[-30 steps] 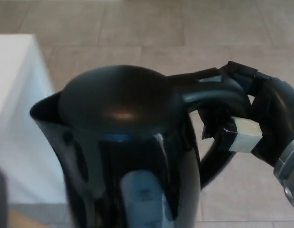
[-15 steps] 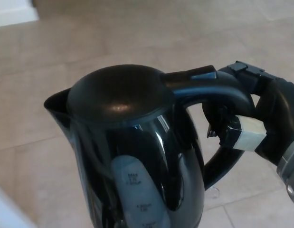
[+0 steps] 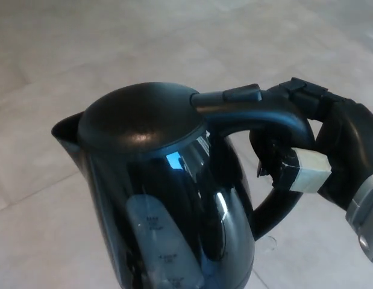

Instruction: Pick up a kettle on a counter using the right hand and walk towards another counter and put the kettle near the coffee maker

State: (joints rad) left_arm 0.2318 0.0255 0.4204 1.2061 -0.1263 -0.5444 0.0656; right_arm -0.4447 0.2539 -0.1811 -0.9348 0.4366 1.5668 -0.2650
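Note:
A glossy black kettle (image 3: 162, 192) fills the middle of the head view, held up in the air over a tiled floor. Its lid faces me and its spout (image 3: 64, 133) points to the picture's left. My right hand (image 3: 331, 153) comes in from the right edge and is shut on the kettle's curved handle (image 3: 264, 117). One finger with a white taped tip (image 3: 304, 170) hooks through the handle loop. The water-level window shows on the kettle's front. No counter or coffee maker is in sight. My left hand does not show.
Pale beige floor tiles (image 3: 174, 42) with thin grout lines lie all around below the kettle.
The whole picture has shifted: the white counter at the left edge has passed out of sight and only floor shows. The kettle stays held the same way in my right hand.

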